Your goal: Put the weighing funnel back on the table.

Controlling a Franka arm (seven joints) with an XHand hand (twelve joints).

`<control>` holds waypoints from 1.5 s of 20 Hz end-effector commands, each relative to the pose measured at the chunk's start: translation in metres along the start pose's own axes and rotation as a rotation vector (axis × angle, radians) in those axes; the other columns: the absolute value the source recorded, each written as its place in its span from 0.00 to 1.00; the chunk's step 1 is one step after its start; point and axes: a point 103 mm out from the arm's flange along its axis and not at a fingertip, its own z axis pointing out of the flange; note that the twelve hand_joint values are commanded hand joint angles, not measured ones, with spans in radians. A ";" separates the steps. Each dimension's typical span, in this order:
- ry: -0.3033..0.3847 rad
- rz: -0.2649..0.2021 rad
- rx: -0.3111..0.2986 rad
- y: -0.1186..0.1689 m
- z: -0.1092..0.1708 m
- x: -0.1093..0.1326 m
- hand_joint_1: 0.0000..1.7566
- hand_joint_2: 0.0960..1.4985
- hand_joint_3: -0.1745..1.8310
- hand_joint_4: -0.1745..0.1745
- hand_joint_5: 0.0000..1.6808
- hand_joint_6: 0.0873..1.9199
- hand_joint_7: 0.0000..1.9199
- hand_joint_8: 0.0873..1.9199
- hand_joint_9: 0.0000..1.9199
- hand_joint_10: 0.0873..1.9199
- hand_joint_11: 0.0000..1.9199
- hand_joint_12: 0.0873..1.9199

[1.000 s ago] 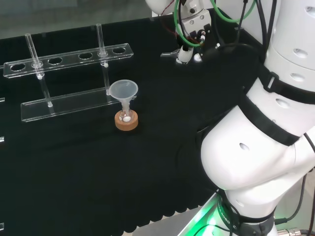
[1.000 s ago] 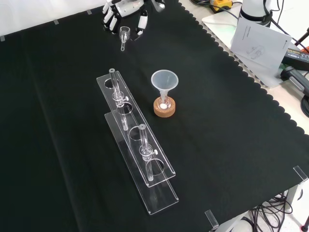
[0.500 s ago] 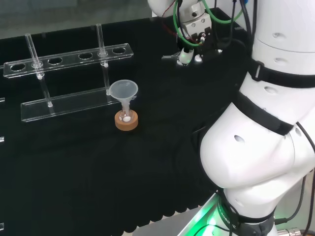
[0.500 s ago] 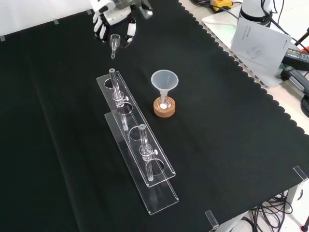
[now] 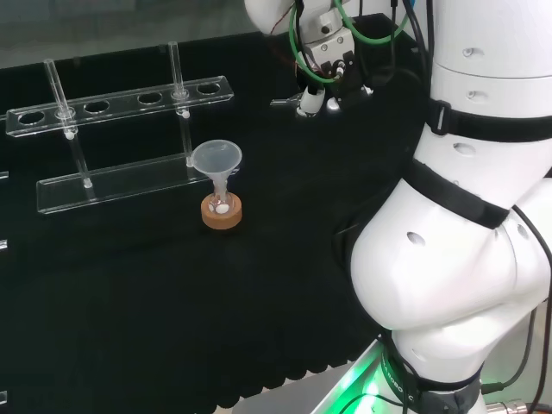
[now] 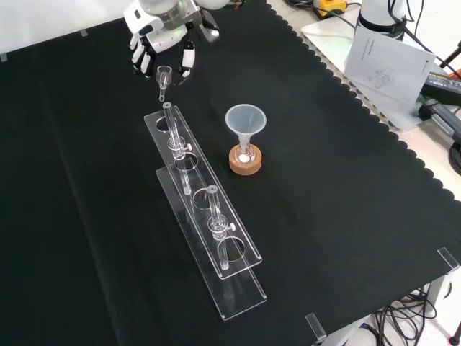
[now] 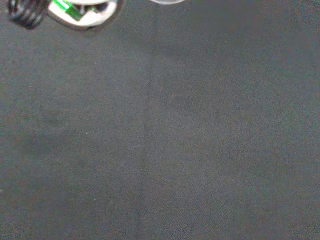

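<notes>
Currently, at the front view's upper left, curled fingers [image 6: 187, 60] of the black and white hand [image 6: 164, 32] pinch the small clear weighing funnel [image 6: 164, 76], its stem pointing down-frame over the black-clothed worktop [image 6: 324, 187].

cloth [image 6: 346, 216]: plain black, scalloped edge | hand [image 6: 160, 42]: black and white | weighing funnel [image 6: 164, 73]: clear, colourless | funnel [image 6: 245, 119]: translucent, whitish | cork ring [image 6: 245, 164]: tan | rack [image 6: 241, 288]: clear, colourless | arm links [image 5: 448, 285]: glossy white, black bands | cables [image 5: 296, 45]: green, some black | glow [image 5: 366, 379] under the arm's base: green
</notes>
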 end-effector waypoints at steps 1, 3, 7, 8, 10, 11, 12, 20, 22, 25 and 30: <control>0.012 -0.037 0.031 0.023 0.033 -0.008 0.62 0.44 0.39 1.00 0.71 0.38 0.33 0.30 0.51 0.11 0.37 0.55; 0.012 -0.045 0.039 0.027 0.037 -0.005 0.62 0.44 0.39 1.00 0.71 0.38 0.33 0.30 0.51 0.11 0.37 0.55; 0.014 -0.051 0.047 0.036 0.042 -0.001 0.62 0.44 0.39 1.00 0.71 0.38 0.33 0.30 0.51 0.11 0.37 0.55; 0.012 -0.052 0.048 0.037 0.043 0.000 0.62 0.44 0.39 1.00 0.71 0.38 0.33 0.30 0.51 0.11 0.37 0.55; 0.011 -0.057 0.055 0.042 0.046 0.002 0.62 0.44 0.39 1.00 0.71 0.38 0.33 0.30 0.51 0.11 0.37 0.55; 0.010 -0.057 0.059 0.043 0.048 0.002 0.62 0.44 0.39 1.00 0.71 0.38 0.33 0.30 0.51 0.11 0.37 0.55; 0.003 -0.058 0.061 0.045 0.051 0.002 0.62 0.44 0.39 1.00 0.71 0.38 0.33 0.30 0.51 0.11 0.37 0.55; -0.024 -0.072 0.086 0.057 0.067 0.018 0.62 0.44 0.39 1.00 0.71 0.38 0.33 0.30 0.51 0.11 0.37 0.55; -0.020 -0.075 0.087 0.060 0.071 0.022 0.62 0.44 0.39 1.00 0.71 0.38 0.33 0.30 0.51 0.11 0.37 0.55; -0.011 -0.085 0.089 0.063 0.075 0.025 0.62 0.44 0.39 1.00 0.71 0.38 0.33 0.30 0.51 0.11 0.37 0.55; -0.022 -0.077 0.096 0.066 0.072 0.044 0.62 0.44 0.39 1.00 0.71 0.38 0.33 0.30 0.51 0.11 0.37 0.55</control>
